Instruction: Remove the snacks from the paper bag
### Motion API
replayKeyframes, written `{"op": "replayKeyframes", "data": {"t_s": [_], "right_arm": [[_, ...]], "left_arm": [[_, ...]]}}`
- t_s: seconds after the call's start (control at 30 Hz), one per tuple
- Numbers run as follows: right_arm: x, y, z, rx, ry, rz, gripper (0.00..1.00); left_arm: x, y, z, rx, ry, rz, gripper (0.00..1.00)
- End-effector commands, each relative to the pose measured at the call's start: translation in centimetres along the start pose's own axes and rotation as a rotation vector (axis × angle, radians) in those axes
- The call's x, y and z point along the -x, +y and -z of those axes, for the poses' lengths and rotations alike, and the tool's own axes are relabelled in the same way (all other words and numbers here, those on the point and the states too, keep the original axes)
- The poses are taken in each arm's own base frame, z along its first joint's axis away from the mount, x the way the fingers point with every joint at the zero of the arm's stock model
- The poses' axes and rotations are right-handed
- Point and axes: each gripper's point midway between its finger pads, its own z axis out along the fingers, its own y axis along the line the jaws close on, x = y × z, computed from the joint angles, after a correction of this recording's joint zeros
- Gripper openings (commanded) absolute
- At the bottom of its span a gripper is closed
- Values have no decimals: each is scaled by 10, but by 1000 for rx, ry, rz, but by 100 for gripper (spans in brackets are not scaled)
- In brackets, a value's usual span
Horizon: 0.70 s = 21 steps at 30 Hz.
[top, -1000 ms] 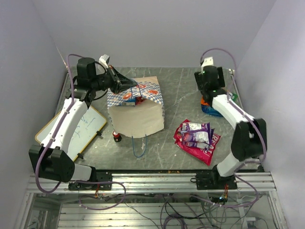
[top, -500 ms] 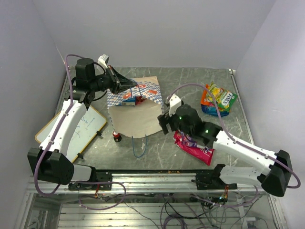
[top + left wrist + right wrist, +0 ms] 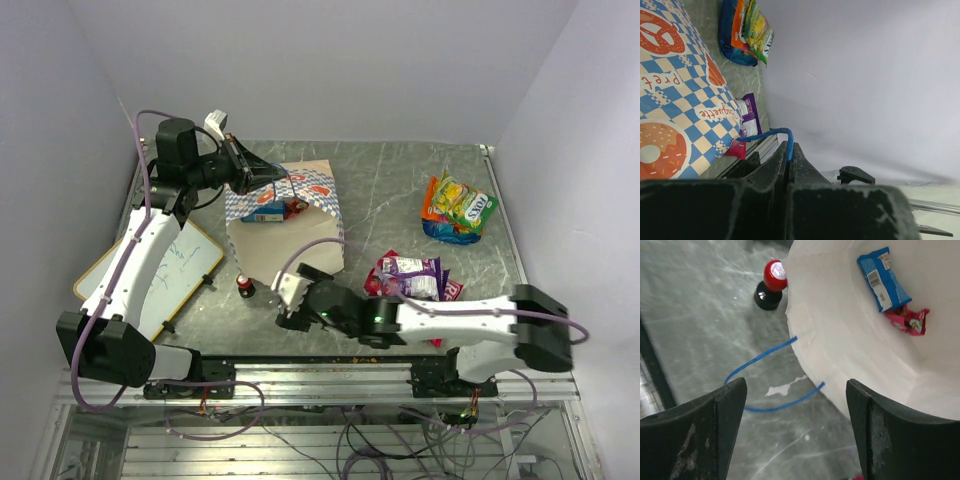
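Half a second on, right pincer (image 3: pixel 796 425) has swung, agape, to the paper bag (image 3: pixel 290 255); left pincer (image 3: pixel 790 150) still pinches its cord (image 3: pixel 762 134).

Matt cream paper bag (image 3: pixel 290 255), smooth inside, with a printed checkered band. Its blue cord handle (image 3: pixel 765 134) looks like woven cloth. Snacks (image 3: pixel 410 275) in glossy, crinkled foil-like packets. Grey table (image 3: pixel 385 190), marbled like stone, with a faint sheen. Left gripper (image 3: pixel 790 147) in grainy matt black plastic. Small bottle (image 3: pixel 775 271) with a shiny red cap. Smooth whiteboard (image 3: pixel 175 265), pale wood frame.
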Motion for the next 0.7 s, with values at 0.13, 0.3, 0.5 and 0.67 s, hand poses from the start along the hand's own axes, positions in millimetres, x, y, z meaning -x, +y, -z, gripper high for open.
{"op": "replayKeyframes", "data": {"t_s": [0.13, 0.3, 0.5, 0.67], "right_arm": [[42, -49, -79, -170, -211, 386, 67], [41, -83, -121, -189, -249, 435, 66], [12, -117, -170, -270, -227, 533, 72], [-7, -145, -210, -315, -225, 544, 78]], "left_arm": [[-8, -17, 10, -15, 9, -36, 7], [-11, -17, 12, -11, 19, -31, 7], [-9, -21, 9, -13, 44, -10, 7], [-5, -25, 8, 8, 59, -23, 7]]}}
